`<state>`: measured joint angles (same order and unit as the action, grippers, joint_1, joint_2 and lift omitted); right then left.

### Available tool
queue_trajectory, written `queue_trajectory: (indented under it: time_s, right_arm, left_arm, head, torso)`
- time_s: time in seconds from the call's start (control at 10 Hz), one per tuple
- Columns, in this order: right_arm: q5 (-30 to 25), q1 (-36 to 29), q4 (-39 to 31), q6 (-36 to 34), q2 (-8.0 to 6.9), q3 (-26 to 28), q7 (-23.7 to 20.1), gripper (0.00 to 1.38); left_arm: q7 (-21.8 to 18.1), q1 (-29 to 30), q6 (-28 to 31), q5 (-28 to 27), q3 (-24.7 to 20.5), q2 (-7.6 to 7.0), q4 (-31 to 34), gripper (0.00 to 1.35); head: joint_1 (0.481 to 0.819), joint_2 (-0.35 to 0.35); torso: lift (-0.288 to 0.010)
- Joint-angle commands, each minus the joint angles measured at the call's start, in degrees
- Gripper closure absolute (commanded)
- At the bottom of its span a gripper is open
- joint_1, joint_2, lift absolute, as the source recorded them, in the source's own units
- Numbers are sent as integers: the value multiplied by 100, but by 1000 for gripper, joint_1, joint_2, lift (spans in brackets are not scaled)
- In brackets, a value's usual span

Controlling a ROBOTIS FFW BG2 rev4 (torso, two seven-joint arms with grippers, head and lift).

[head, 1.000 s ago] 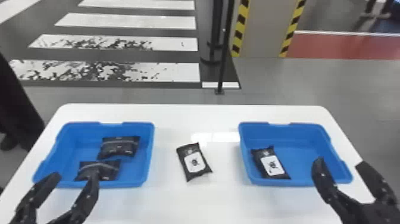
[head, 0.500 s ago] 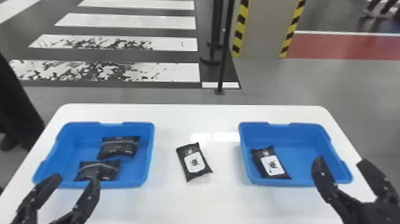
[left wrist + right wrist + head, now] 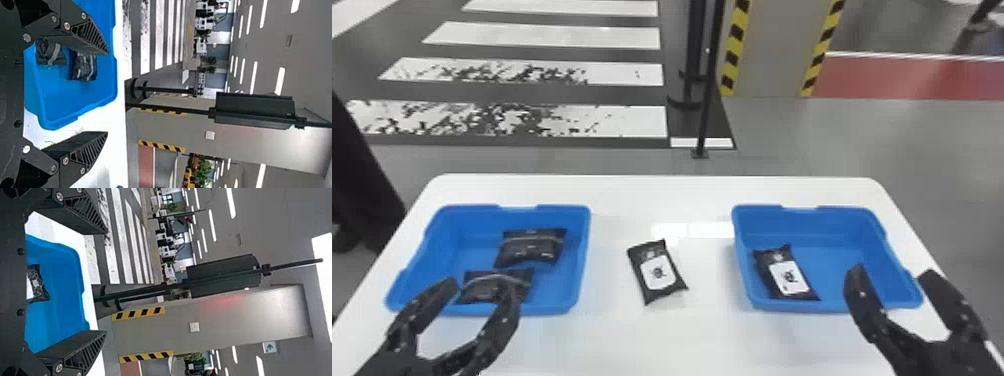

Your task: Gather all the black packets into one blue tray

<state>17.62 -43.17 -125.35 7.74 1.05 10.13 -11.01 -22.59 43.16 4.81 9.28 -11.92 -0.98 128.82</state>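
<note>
From the head, the loose packet (image 3: pixel 657 272) lies on the worktop (image 3: pixel 682 340), label up and slightly askew. To its left is the left tray (image 3: pixel 467 257) holding two dark packets (image 3: pixel 532 246), one farther out and one nearer; to its right, the right tray (image 3: pixel 842 265) holds a single labelled packet (image 3: pixel 787 275) by the wall closest to the loose one. The left tool (image 3: pixel 479 287) is left of the loose packet, over the near side of the left tray; the right tool (image 3: pixel 892 274) is well to its right. The left tray, with two in already, looks the sensible place to gather them. The loose packet seems next: I'd clear the tray wall, come down with the fingers astride its narrow width, close gently near the middle so the soft pouch doesn't slip or fold, then lift straight and release beside the other two. The left wrist view shows that tool's fingers well apart with nothing between them. The right wrist view shows its pair parted and empty too; its packet will probably need lifting clear of the wall before moving left, past where the loose one lies.
</note>
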Motion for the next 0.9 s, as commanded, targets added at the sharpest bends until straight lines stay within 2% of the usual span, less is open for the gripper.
queue_trajectory:
  time_s: [0.0,0.1,0.3,0.5,0.6,0.8]
  right_arm:
    - [9,0,27,0,0,-53,-7,117]
    - [9,14,27,0,0,-53,-16,117]
    - [9,42,55,0,9,-53,-42,117]
    - [32,98,97,0,9,-87,-51,117]
    - [32,112,97,0,9,-99,-59,117]
    - [32,112,111,0,9,-99,-59,117]
  left_arm:
    - [0,-238,334,-71,175,-130,7,328]
    - [0,-449,643,-208,266,-192,7,326]
    - [-9,-899,1459,-471,346,-218,-7,323]
    - [-255,-1406,2317,-528,335,-245,-303,312]
    - [-378,-1729,2485,-597,415,-288,-556,312]
    - [-431,-2291,2415,-711,838,-403,-992,306]
  head:
    - [695,-61]
    - [695,-70]
    - [695,-85]
    - [695,-88]
    - [695,-88]
    - [695,-96]
  torso:
    - [-110]
    - [-110]
    - [-110]
    - [-110]
    - [-110]
    - [-110]
